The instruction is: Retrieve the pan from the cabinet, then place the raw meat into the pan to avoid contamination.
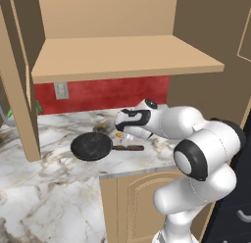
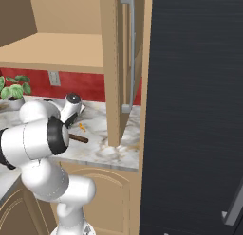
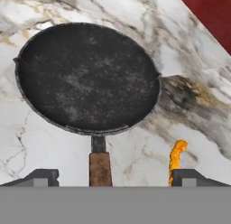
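The black pan (image 1: 92,146) lies flat on the marble counter (image 1: 59,163), its brown handle (image 1: 129,148) pointing right. In the hand view the pan (image 3: 88,76) shows a mottled grey, empty inside. My gripper (image 3: 115,175) is open just above the handle (image 3: 99,168), one fingertip on each side of it and neither touching. From the left base my gripper (image 1: 125,138) hangs over the handle's near end. A small orange strip (image 3: 177,155) lies on the counter beside the handle. Above the counter the tan cabinet (image 1: 127,58) stands open with a bare shelf.
The open cabinet doors flank the work spot: one at the left (image 1: 19,90), one with a silver bar handle (image 2: 128,54) at the right. A tall black appliance (image 2: 194,111) stands beyond it. A potted plant (image 2: 13,89) and a wall outlet (image 1: 61,90) are at the back.
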